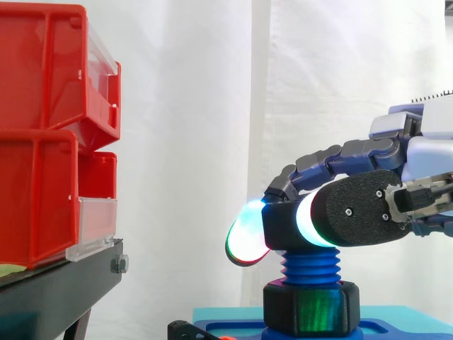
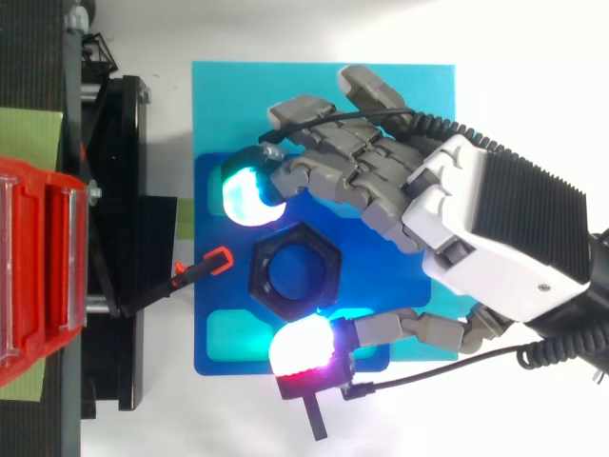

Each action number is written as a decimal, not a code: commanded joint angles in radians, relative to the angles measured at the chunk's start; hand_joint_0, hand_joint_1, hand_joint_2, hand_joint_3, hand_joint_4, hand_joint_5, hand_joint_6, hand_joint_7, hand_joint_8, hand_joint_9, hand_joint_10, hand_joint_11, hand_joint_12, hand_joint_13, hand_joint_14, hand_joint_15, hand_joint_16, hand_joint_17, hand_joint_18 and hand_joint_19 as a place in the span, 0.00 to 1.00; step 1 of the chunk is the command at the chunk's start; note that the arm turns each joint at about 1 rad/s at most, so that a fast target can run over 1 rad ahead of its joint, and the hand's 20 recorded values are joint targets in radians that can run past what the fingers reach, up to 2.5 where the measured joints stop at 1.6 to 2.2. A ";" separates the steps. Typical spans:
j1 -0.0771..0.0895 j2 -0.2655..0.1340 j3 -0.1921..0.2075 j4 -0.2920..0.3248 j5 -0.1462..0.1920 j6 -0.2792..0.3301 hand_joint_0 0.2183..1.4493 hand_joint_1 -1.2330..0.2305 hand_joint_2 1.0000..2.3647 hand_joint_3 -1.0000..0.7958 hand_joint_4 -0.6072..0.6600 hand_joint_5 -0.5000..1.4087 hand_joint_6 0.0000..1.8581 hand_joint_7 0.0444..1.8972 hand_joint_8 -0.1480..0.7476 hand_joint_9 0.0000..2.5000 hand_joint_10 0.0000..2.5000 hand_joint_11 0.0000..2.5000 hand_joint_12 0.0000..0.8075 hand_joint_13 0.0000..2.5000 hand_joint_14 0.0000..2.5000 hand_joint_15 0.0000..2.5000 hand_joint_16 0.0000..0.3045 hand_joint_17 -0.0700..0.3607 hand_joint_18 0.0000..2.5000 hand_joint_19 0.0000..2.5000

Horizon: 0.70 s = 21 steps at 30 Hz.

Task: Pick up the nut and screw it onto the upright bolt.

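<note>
A black hex nut [image 1: 309,308] [image 2: 259,276] sits threaded low on the upright blue bolt [image 1: 311,265], close to the dark blue base [image 2: 362,286]. My hand [image 1: 368,205] [image 2: 495,228] hovers just above it, at the level of the bolt's top. Seen from above, its glowing fingertips straddle the nut: a cyan one [image 2: 249,195] on one side, a white-red one [image 2: 304,347] on the other. Both are at a second black nut on the bolt's top, the white-red one against it. In the side view this second nut, partly behind the thumb, hides the bolt's upper end.
Red bins [image 1: 42,127] are stacked on a black stand [image 1: 56,283] left of the bolt. A thin black tool with an orange tip [image 2: 205,267] points at the nut from the stand side. The base lies on a light-blue mat [image 2: 419,95].
</note>
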 commanded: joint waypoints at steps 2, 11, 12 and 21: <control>-0.004 0.000 0.001 -0.016 -0.008 0.010 0.15 0.35 0.00 0.28 0.59 0.12 0.27 0.33 0.48 0.01 0.00 0.00 0.50 0.00 0.00 0.00 0.18 0.46 0.00 0.00; -0.009 0.000 0.000 -0.031 -0.014 0.016 0.12 0.40 0.00 0.28 0.55 0.11 0.27 0.28 0.46 0.00 0.00 0.00 0.52 0.00 0.00 0.00 0.21 0.50 0.00 0.00; -0.009 0.000 0.000 -0.031 -0.018 0.016 0.12 0.41 0.00 0.28 0.55 0.11 0.27 0.28 0.46 0.00 0.00 0.00 0.52 0.00 0.00 0.00 0.21 0.50 0.00 0.00; -0.010 0.000 0.029 -0.054 -0.051 0.021 0.09 0.55 0.00 0.28 0.55 0.11 0.27 0.28 0.46 0.00 0.00 0.00 0.53 0.00 0.00 0.00 0.23 0.52 0.00 0.00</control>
